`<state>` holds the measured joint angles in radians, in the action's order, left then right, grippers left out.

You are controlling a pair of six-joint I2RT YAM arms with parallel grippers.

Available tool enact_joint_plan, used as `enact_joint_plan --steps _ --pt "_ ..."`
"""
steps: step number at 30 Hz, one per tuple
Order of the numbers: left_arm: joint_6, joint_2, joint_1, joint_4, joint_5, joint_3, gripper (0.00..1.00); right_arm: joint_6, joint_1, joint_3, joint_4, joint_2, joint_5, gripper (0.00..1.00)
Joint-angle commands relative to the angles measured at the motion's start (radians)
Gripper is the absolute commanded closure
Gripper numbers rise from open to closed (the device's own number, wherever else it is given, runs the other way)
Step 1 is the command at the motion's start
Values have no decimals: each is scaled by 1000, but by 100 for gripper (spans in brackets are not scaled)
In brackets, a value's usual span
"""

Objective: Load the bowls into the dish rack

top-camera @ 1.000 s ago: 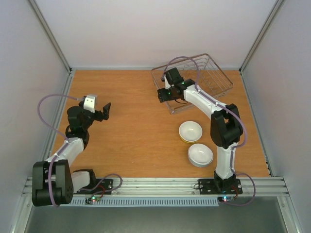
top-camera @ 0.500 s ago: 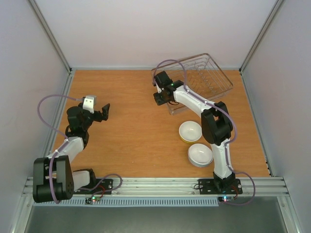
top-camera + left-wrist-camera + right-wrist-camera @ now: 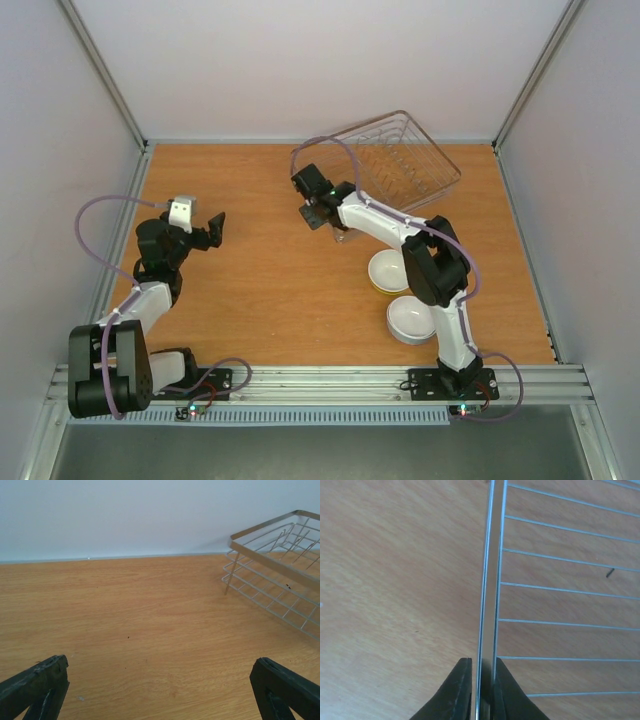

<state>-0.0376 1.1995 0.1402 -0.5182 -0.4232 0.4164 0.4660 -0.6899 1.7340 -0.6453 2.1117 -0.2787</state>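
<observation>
Bowls (image 3: 391,268) appear only overhead; right wrist shows gripper (image 3: 480,680) pinching rack (image 3: 493,580).

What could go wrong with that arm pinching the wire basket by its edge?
The right gripper has its jaws shut on only the thin rim wire of the dish rack, so it may slip off or tip the rack if pulled. That arm's elbow also hangs over the bowls and could knock them.

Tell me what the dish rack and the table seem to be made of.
Dish rack: looks like thin metal wire with a shiny silver finish; its bars glint in the right wrist view. Table: wood or wood-look laminate, matte; grain lines show, but I cannot tell which.
</observation>
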Motion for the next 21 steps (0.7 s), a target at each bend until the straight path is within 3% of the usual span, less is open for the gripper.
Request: enact_joint_plan --steps 1,12,21 --pt "10 -10 4 -65 -14 -13 1 76 -90 -88 43 -29 1 89" --pt "15 -64 12 -62 8 -25 1 130 -252 -392 221 -216 -31 98" --pt "20 -97 15 -72 18 -41 0 124 -432 -632 323 -349 -119 99"
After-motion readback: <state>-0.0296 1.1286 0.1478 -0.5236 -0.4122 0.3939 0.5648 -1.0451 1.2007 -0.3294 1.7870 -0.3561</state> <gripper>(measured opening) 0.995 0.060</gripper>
